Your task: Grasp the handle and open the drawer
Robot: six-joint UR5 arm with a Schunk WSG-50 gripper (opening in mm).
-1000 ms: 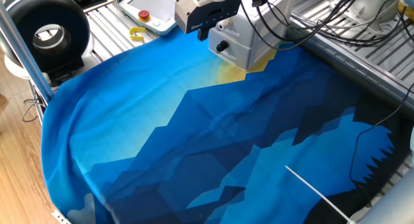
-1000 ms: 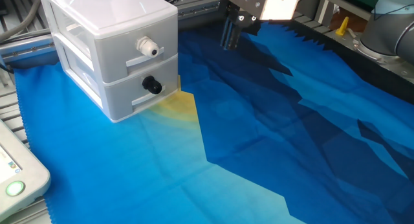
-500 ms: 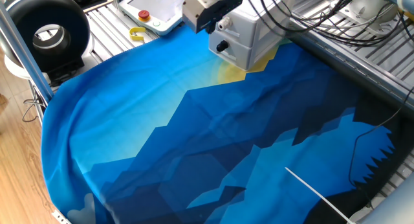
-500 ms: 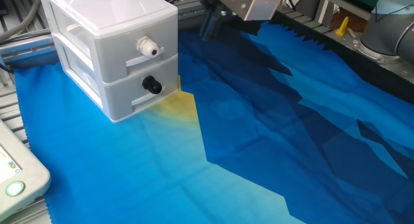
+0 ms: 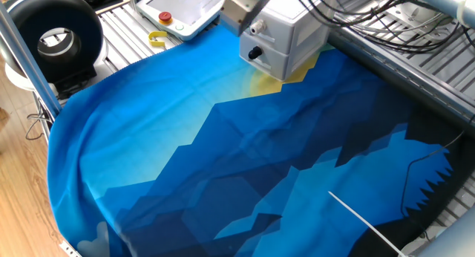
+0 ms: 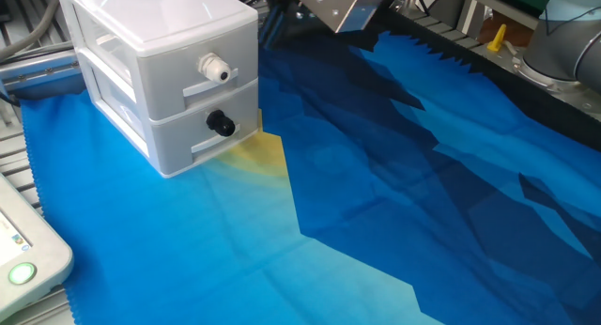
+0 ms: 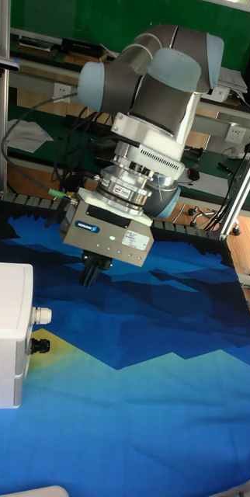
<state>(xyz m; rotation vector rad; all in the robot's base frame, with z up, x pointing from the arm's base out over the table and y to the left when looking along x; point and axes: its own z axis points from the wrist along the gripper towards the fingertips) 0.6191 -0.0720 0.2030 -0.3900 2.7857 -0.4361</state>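
Drawer [image 6: 160, 76] standing near a corner of the desk [image 6: 376, 222], on a blue cloth [image 5: 223, 160] with a yellow patch [image 6: 255, 153] just under its front. Two stacked fronts on the pale box: upper one with a white knob [image 6: 215, 69], lower one with the small black handle [image 6: 221, 124], both fronts flush and closed. Claw [image 7: 89, 273] hanging above the cloth, tilted, well apart from the handle and higher than it, off to the side the knobs face in the tall fixed view. Fingers [image 7: 87, 272] dark, pointing down, close together; whether pressed fully together or slightly parted, cannot tell, and nothing seen between them. In the other fixed view, the tilted metal body and dark fingers of the claw [image 6: 336, 4] visible at the top edge, behind and beyond the drawer's top corner. In one fixed view, claw partly cut off by the top edge, handle [image 5: 254, 54] facing the open cloth. White pendant [image 5: 182, 8] with a red button [image 5: 165, 18] lying past the cloth's far edge, a yellow hook [image 5: 157, 39] beside it.
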